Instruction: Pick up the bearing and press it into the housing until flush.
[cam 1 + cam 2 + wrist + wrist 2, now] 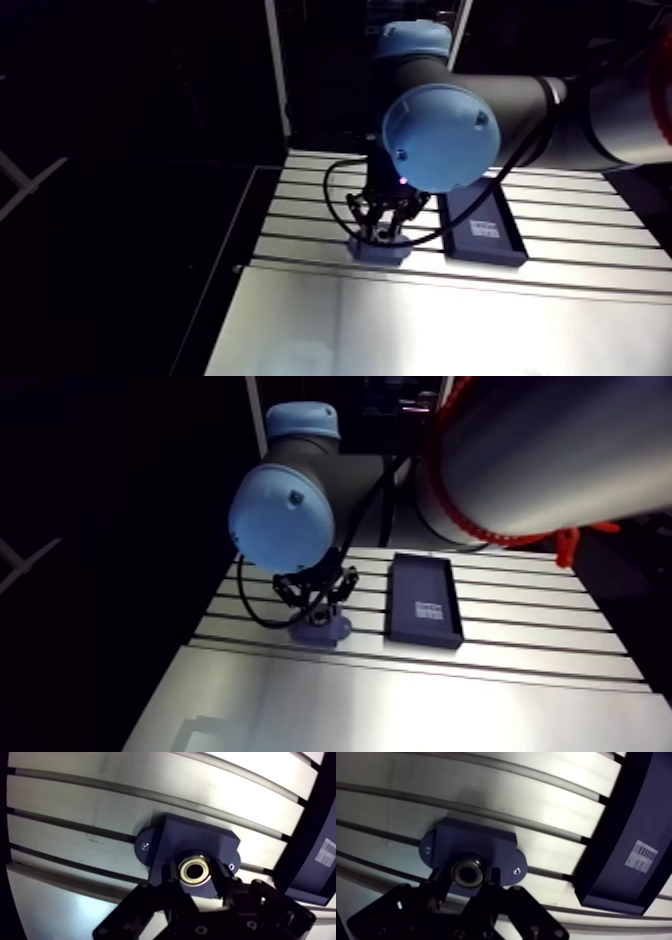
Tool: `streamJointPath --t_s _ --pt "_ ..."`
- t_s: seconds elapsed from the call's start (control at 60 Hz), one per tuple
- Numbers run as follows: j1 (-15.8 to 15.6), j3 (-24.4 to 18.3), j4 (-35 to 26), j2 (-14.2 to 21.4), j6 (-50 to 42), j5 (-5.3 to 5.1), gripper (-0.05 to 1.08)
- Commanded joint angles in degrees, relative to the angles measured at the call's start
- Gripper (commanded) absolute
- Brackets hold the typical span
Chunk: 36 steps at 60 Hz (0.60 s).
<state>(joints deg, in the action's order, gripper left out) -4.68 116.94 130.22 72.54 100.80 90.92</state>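
Metal bearing [194, 871], clamped in the pincer [195, 875], sits on the dark-blue housing [196, 839].

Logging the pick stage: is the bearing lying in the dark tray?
No, the bearing is clamped in the gripper right over the housing, apart from the tray beside it.
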Motion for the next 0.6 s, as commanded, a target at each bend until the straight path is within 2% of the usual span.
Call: streamJointPath --t_s 0.017,0.6 --pt "0.11 0.0 0.0 0.0 0.05 0.0 0.61" --pt "0.11 -0.07 0.0 -0.01 0.05 -0.17 0.61"
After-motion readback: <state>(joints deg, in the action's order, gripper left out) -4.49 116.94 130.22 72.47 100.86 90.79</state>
